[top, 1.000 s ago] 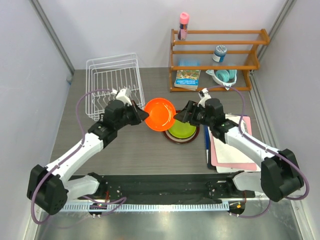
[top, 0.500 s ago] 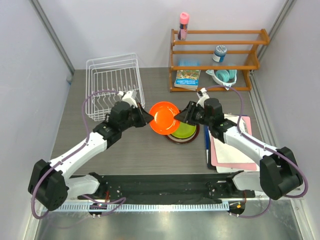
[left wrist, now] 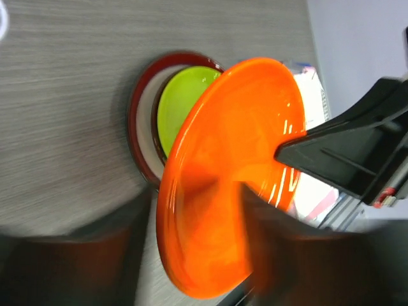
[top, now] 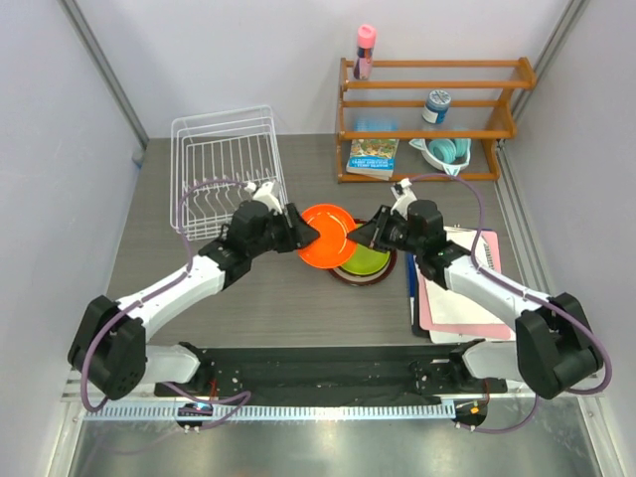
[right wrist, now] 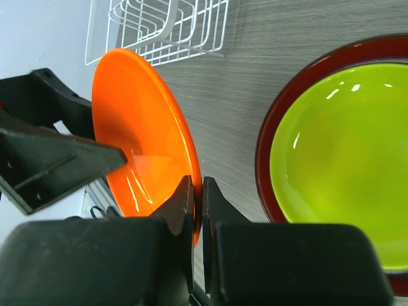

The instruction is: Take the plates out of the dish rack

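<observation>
Looking down from the top, the small round orange plate [top: 323, 237] hangs tilted in the air between the left claw [top: 303, 231] and the right claw [top: 360, 237]. It is partly over a small lime green plate [top: 366, 260], which lies in a big plate with a dark red rim [top: 348, 279] on the grey table [top: 199, 298]. The white wire dish rack [top: 227, 159] stands at the back left, away from the plates.

From the left wrist, the left claw's blurry fingers [left wrist: 131, 255] stand wide apart, with the orange plate [left wrist: 223, 172] between them. The right claw [left wrist: 280, 152] nips the plate's far edge.

From the right wrist, the right claw [right wrist: 197, 191] is closed tight on the orange plate's [right wrist: 137, 127] rim. The green plate [right wrist: 338, 166] lies on the right.
</observation>
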